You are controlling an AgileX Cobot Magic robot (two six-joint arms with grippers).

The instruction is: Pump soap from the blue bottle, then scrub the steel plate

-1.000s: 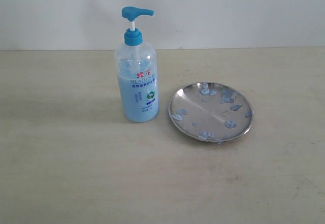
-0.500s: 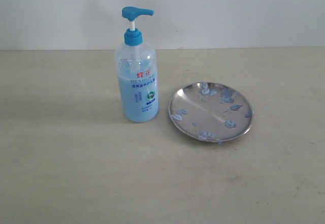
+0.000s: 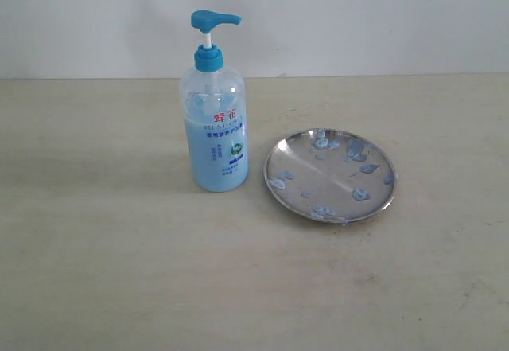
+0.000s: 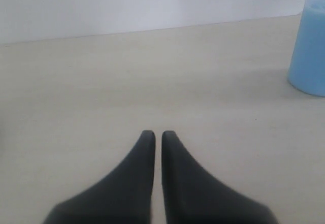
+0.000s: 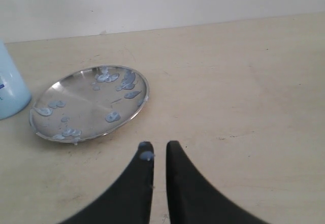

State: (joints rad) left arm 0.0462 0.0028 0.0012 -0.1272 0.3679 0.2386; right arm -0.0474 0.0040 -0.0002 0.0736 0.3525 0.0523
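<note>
Exterior: bottle (image 3: 215, 120) upright on table (image 3: 119, 271); plate (image 3: 318, 174) just beside it, dotted with unsmeared soap (image 3: 359, 194).

Left wrist: left gripper (image 4: 153, 135) nearly closed, empty; bottle near.

Right wrist: right gripper (image 5: 156, 150) narrow, empty, soap on one fingertip (image 5: 145, 147); plate near.

Judgement: pumping likely done, scrubbing left.

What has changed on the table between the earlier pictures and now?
Nothing visibly changed. The bottle stands upright where it was, apart from the plate, and the soap blobs lie on the plate in the same spots.
</note>
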